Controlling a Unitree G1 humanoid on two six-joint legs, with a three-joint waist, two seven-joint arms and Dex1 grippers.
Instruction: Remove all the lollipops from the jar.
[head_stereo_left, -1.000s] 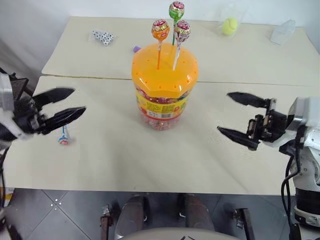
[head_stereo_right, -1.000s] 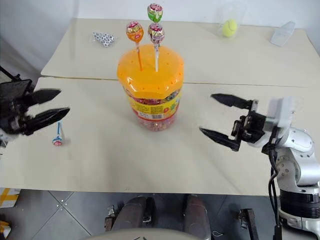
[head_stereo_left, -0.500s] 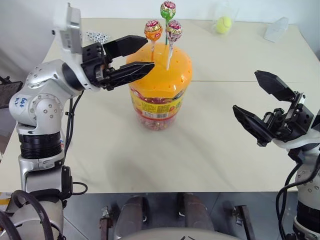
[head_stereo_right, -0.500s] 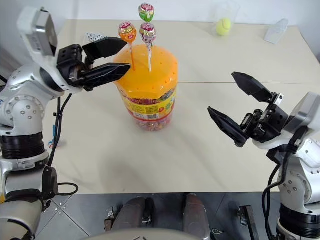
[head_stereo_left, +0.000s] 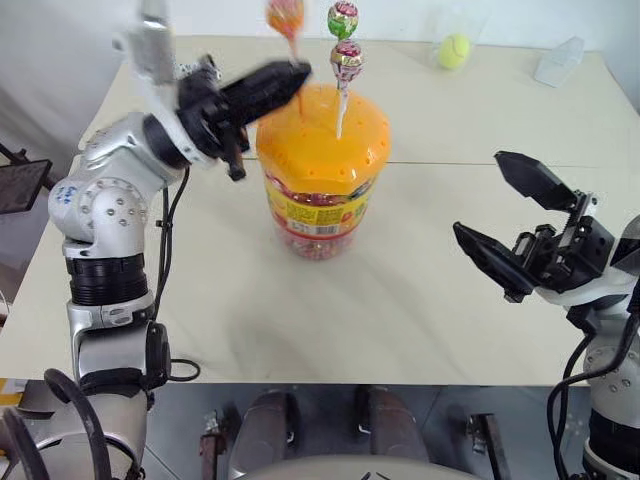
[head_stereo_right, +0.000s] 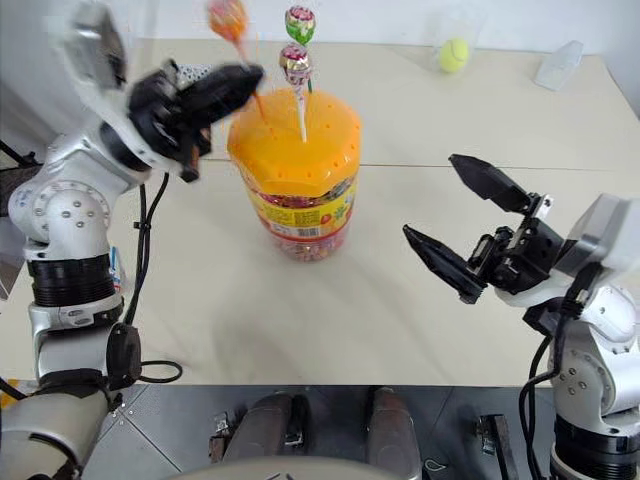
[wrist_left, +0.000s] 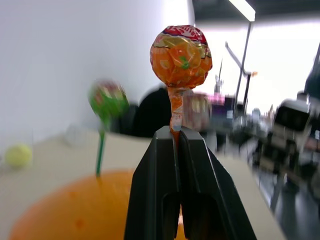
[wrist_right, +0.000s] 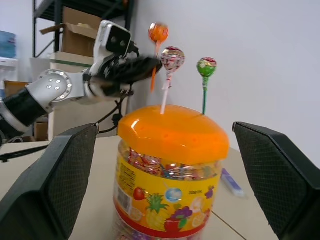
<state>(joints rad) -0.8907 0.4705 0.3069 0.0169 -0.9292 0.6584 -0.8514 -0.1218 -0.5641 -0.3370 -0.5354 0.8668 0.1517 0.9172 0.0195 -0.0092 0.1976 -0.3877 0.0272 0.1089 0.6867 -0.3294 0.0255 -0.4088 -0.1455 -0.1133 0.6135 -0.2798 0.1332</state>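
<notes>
The left gripper's (wrist_left: 175, 135) jaws are clamped on the orange lollipop's (wrist_left: 180, 51) stick, lifting it off the jar's (head_stereo_left: 322, 130) lid mid-bench; the right gripper (head_stereo_left: 510, 232) hangs wide. Next it needs setting down, then the pink-purple lollipop (head_stereo_left: 347, 60) and green lollipop (head_stereo_left: 342, 18).

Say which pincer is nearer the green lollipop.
Left. The left pincer, shut on the orange lollipop, is just beside the green lollipop; the right pincer hangs open, far off.

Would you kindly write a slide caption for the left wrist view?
Left gripper shut on the orange lollipop's stick above the jar lid; green lollipop behind.
</notes>
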